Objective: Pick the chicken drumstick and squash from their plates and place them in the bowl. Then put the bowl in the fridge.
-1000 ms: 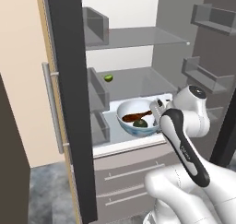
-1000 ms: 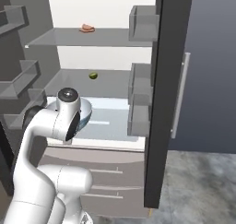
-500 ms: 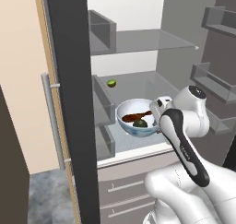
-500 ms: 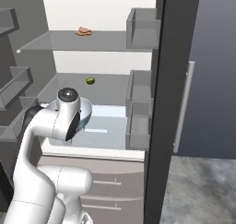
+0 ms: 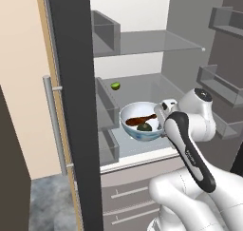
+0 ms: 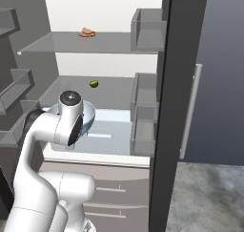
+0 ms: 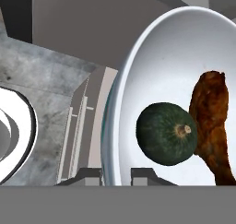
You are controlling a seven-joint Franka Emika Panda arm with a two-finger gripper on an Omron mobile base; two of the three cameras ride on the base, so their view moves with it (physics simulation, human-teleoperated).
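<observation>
Both foods sit in the bowl [image 5: 138,125], rim pinched by the gripper [image 7: 116,174]; keep it level while lowering onto the fridge [image 5: 142,90] shelf.

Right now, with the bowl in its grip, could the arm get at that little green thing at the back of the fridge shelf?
Probably not yet. The gripper is shut on the bowl rim, so it is occupied, and the bowl sits between it and the small green item farther back on the shelf.
</observation>
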